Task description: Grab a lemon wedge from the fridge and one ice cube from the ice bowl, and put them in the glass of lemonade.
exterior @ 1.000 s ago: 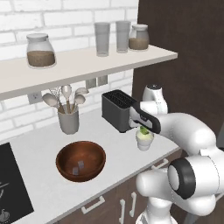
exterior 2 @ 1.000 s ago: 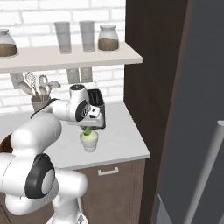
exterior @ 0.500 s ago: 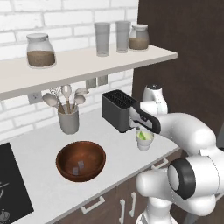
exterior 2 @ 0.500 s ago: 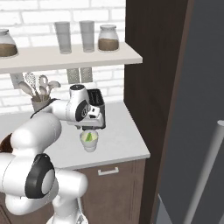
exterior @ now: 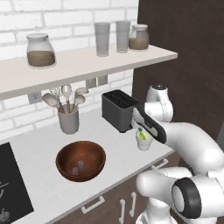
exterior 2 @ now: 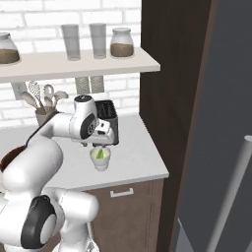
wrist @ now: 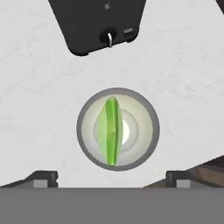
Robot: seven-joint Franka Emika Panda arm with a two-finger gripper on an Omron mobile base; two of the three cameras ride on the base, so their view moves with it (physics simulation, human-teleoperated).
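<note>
The lemon wedge (wrist: pixel 110 130) stands on edge inside the glass of lemonade (wrist: pixel 85 131), a small pale cup on the white counter. My gripper (wrist: pixel 111 178) hangs right above the cup, open, its fingertips (wrist: pixel 43 177) wide apart and holding nothing. From the left base the cup (exterior: pixel 143 142) with the wedge (exterior: pixel 142 136) stands in front of the toaster, under my gripper (exterior: pixel 141 130). The ice bowl (exterior: pixel 81 160), dark wood, sits to the left with ice cubes (exterior: pixel 78 166) in it. The fridge (exterior 2: pixel 226 98) door shows at the far right.
A black toaster (exterior: pixel 117 110) stands just behind the cup. A grey utensil holder (exterior: pixel 68 120) is at the back left, a black cooktop (exterior: pixel 11 183) at the far left. A shelf (exterior: pixel 87 61) with jars and tall glasses hangs above. The fridge's bar handle (exterior 2: pixel 231 192) stands close by.
The lemon wedge, held just above the cup a second ago, has dropped into the lemonade. The gripper now stands open over it.
</note>
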